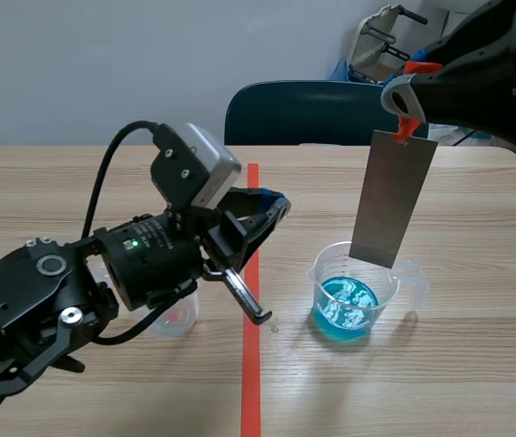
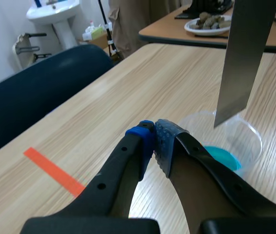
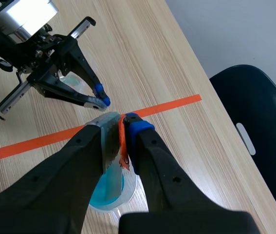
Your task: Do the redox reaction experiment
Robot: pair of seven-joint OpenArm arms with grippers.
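Start at the right fingers (image 3: 138, 131), closed tight on the small orange-red tab (image 1: 408, 127) at the upper right of the scene view. Note the flat grey rectangular metal sheet (image 1: 392, 196) hanging at a slant from that tab, its lower edge at about rim level of the clear plastic beaker (image 1: 389, 300) right of centre. Below it, see the pool of blue liquid (image 1: 349, 309); by the look of it, not yet touched.

Check centring over the beaker mouth first, since a corner catching the rim could tip so light a beaker or twist the sheet in the tab. Then lower straight down, slowly, with a firm pinch. Stop with the lower part immersed and the tab dry.

Leave the left fingers (image 1: 276, 202), pressed together on nothing just left of centre, well clear. Mind the small clear cup (image 1: 174, 319) half hidden under the left arm on the wooden tabletop (image 1: 476, 382).
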